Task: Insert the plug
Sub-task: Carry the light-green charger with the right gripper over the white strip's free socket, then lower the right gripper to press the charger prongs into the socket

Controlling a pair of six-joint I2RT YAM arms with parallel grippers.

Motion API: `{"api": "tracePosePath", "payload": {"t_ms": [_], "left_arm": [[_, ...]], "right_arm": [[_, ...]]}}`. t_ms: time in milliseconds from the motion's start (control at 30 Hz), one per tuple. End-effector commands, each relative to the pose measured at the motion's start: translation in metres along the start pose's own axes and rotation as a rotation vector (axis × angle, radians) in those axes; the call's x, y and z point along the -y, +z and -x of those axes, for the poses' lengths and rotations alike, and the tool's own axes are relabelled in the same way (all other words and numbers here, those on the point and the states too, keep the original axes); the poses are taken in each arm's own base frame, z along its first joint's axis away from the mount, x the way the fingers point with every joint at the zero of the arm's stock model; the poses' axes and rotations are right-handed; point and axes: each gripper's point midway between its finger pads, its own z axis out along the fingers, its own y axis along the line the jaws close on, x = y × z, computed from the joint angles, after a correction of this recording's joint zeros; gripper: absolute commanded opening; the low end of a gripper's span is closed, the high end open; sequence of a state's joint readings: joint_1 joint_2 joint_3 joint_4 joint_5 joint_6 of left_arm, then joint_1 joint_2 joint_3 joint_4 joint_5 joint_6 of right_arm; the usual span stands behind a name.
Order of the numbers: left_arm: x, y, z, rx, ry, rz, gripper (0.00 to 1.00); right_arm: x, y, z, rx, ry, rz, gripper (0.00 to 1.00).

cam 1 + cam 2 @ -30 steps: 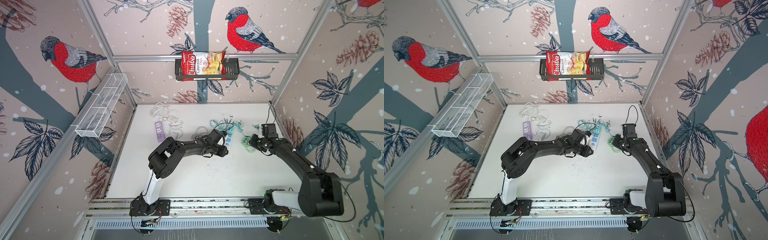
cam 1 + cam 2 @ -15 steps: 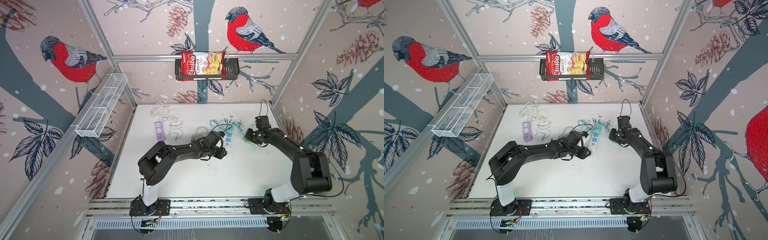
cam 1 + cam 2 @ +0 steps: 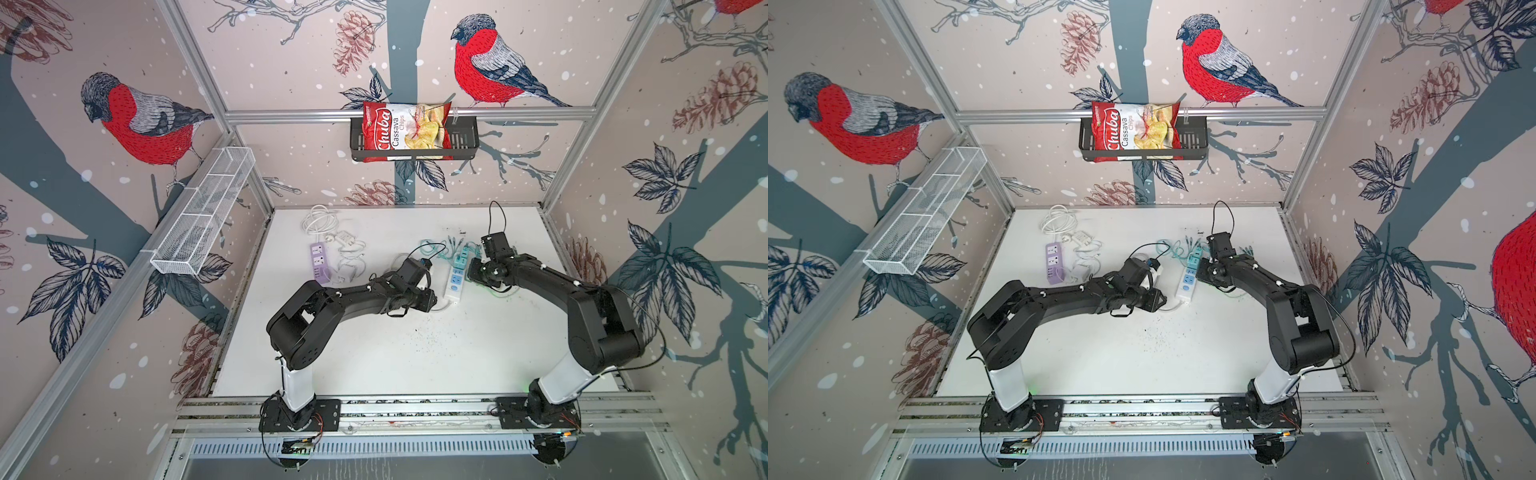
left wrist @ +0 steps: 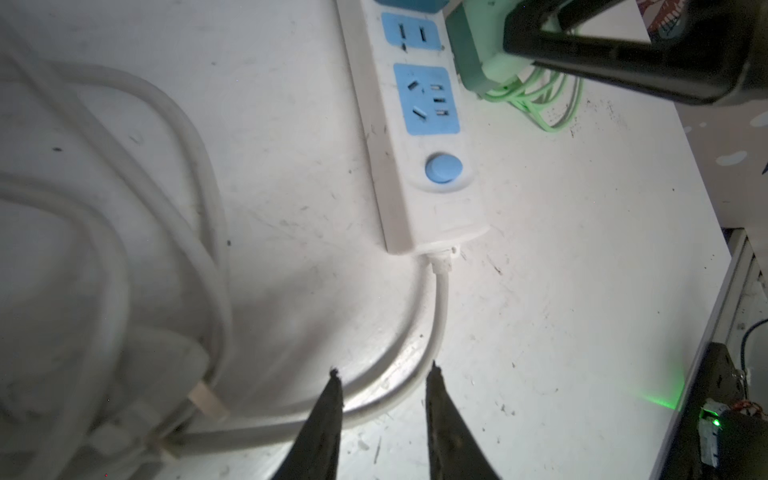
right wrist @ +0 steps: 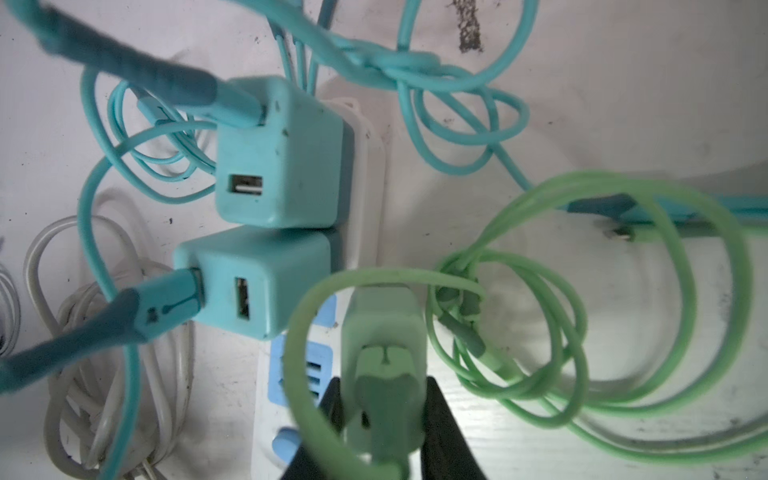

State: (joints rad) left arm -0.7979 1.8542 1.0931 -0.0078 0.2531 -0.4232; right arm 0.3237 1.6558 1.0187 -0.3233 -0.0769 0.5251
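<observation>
The left gripper (image 4: 384, 374) is nearly closed and empty, its dark pointed fingertips (image 4: 332, 388) above the round white cord (image 4: 441, 307). Further, the right gripper (image 5: 382, 386) clamps the matte green plug (image 5: 384, 328) beside the smooth white power strip (image 4: 430, 137), near its blue sockets.

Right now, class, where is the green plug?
In the right wrist view the green plug is pinched in the right gripper, beside the white power strip, just below two blue adapters.
</observation>
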Motion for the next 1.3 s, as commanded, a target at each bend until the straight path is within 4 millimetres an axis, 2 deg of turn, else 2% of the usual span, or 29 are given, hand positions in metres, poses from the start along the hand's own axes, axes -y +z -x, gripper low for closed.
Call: {"api": "tracePosePath", "payload": {"t_ms": [0, 300, 833, 1267], "left_arm": [[0.000, 0.004, 0.007, 0.009, 0.022, -0.020, 0.34], [-0.005, 0.016, 0.008, -0.003, 0.024, -0.028, 0.34], [-0.005, 0.021, 0.007, -0.001, 0.026, -0.046, 0.34], [-0.007, 0.023, 0.006, -0.003, 0.023, -0.044, 0.34]], "right_arm": [[-0.015, -0.002, 0.004, 0.016, 0.000, 0.038, 0.02], [-0.021, -0.020, 0.007, 0.044, -0.010, 0.013, 0.02], [-0.042, -0.005, -0.003, -0.003, -0.060, 0.017, 0.02], [-0.039, -0.008, -0.011, -0.018, -0.074, -0.014, 0.01]]}}
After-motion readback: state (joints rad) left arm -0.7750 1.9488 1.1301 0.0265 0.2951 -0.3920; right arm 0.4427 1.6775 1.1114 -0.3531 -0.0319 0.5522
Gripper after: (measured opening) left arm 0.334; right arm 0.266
